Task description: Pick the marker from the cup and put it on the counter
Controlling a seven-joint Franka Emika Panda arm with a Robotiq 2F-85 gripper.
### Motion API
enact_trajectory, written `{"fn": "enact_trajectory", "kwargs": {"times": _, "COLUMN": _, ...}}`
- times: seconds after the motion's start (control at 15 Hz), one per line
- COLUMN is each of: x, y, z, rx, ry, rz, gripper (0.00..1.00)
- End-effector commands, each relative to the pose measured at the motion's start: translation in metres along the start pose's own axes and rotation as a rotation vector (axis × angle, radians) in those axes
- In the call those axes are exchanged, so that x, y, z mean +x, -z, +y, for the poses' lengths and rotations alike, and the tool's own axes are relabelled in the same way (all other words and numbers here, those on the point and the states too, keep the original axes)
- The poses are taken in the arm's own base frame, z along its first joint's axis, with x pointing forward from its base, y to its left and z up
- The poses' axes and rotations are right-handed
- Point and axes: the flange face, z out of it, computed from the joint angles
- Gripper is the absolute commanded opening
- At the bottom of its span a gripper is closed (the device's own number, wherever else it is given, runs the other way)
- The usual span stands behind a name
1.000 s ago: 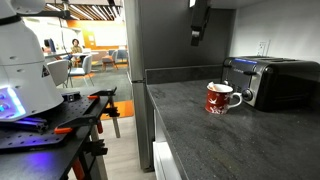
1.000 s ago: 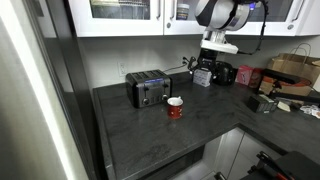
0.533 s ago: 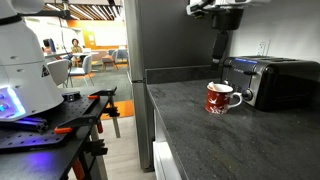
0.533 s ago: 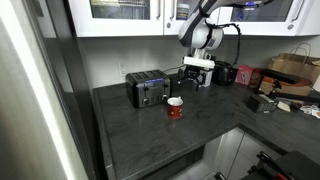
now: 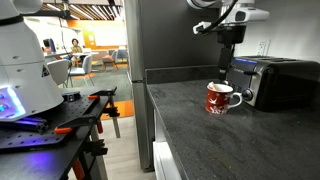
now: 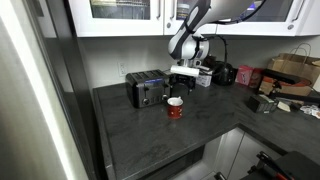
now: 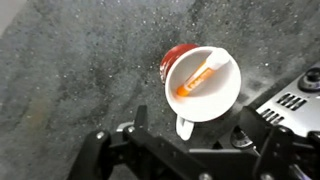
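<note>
Your gripper (image 5: 223,74) hung directly over the cup (image 5: 221,97), close above its rim but not touching it, with the arm (image 5: 232,20) reaching in from the upper right in an exterior view. From the wrist view, its fingers (image 7: 137,122) stood spread wide with nothing between them, so it was released and carried nothing.

You had the marker (image 7: 198,78) in plain sight from the wrist: it lay inside the cup (image 7: 205,85), slanted across the white interior, with the orange part low and to the left and the pale end leaning up toward the right rim. From an exterior view the marker's pale end could be made out above the cup's rim.

That cup stood upright on the dark grey counter (image 5: 190,135), well back from the straight front edge. Its white handle (image 5: 237,99) pointed right, toward the black toaster (image 5: 275,80), which sat just beside it. In an exterior view the toaster (image 6: 148,88) appeared left of the cup (image 6: 175,108) and farther back, near the wall. Off the counter's left end stood a black workbench (image 5: 60,125) with orange parts.
</note>
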Motion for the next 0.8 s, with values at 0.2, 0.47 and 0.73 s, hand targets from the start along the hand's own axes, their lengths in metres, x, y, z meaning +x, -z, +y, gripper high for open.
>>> {"fn": "enact_trajectory", "kwargs": {"times": 0.2, "x": 0.000, "y": -0.009, "z": -0.021, "rx": -0.047, "ry": -0.109, "rz": -0.075, "gripper": 0.81}}
{"fn": "enact_trajectory", "kwargs": {"times": 0.47, "x": 0.004, "y": -0.019, "z": -0.022, "rx": -0.040, "ry": -0.131, "rz": -0.165, "gripper": 0.57}}
{"fn": "enact_trajectory", "kwargs": {"times": 0.73, "x": 0.012, "y": -0.030, "z": -0.025, "rx": -0.003, "ry": -0.148, "rz": -0.224, "gripper": 0.54}}
